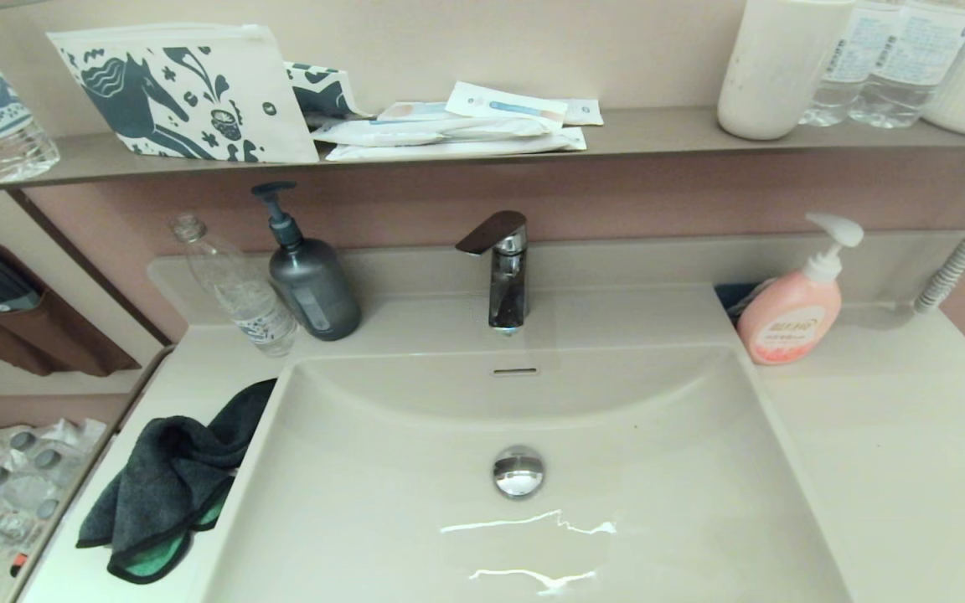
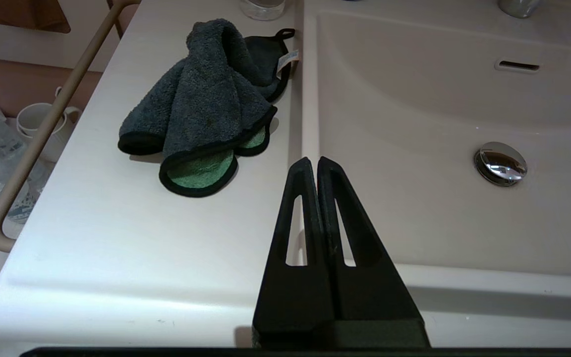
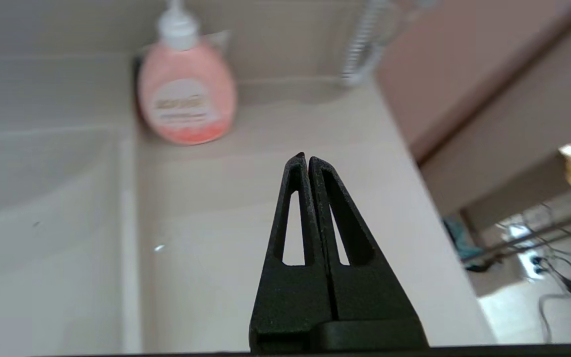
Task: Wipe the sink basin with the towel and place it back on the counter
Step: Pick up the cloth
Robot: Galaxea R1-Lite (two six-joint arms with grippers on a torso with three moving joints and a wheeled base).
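The towel (image 1: 168, 481) (image 2: 206, 106) lies crumpled on the counter (image 1: 910, 469) (image 2: 117, 248) left of the sink basin (image 1: 415, 519) (image 2: 414, 148), dark grey with green showing at its near folds. The basin holds a chrome drain plug (image 1: 518, 471) (image 2: 500, 163) and an overflow slot (image 1: 514, 370). My left gripper (image 2: 314, 159) is shut and empty, above the basin's left rim, short of the towel. My right gripper (image 3: 304, 157) is shut and empty over the counter right of the basin. Neither gripper shows in the head view.
A chrome tap (image 1: 503, 268) stands behind the basin. A grey pump bottle (image 1: 311, 280) and a clear bottle (image 1: 239, 293) stand at the back left, a pink soap dispenser (image 1: 792, 306) (image 3: 186, 99) at the back right. A wall shelf (image 1: 658, 134) above carries pouches and bottles.
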